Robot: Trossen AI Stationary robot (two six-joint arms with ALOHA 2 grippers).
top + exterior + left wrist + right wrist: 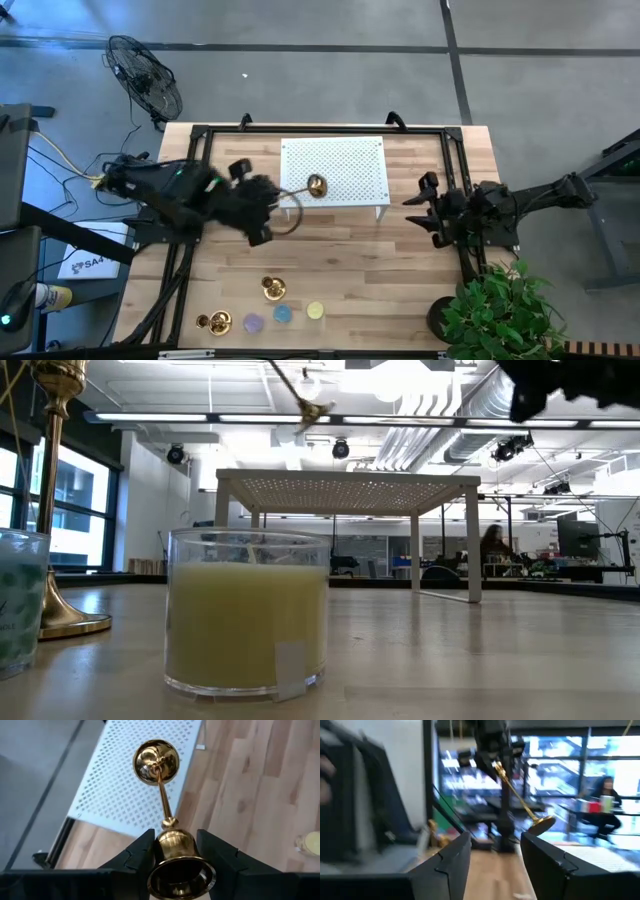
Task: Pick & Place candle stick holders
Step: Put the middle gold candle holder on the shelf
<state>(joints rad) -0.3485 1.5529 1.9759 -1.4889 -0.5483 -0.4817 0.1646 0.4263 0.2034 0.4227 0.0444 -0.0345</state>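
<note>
Candle stick holders are polished brass, so by appearance rigid, fairly heavy for their size and slippery under hard fingers. The tall-stemmed holder (161, 815) is clamped in the left gripper (176, 857), whose jaws stand narrow against the bell-shaped cup; the stem projects forward and the round base hangs over the near-left part of the white perforated stand (335, 170), above its surface and not touching. A grip on the cup is judged sound, because the flare resists sliding out; the slim stem would offer less surface.

Two shorter holders (272, 288) (215, 322) remain on the table (380, 270), well in front of the stand, just beside three small candles (283, 314).

The right gripper (492, 857), now moving, is to the right of the stand with jaws apart and nothing between them.

Room for moving:
- The stand top is bare, so any spot inboard of its edges suits.
- The stand's left edge lies close under the base; setting down nearer the centre lowers the risk of tipping off.
- The right arm is close to the stand's right edge.
</note>
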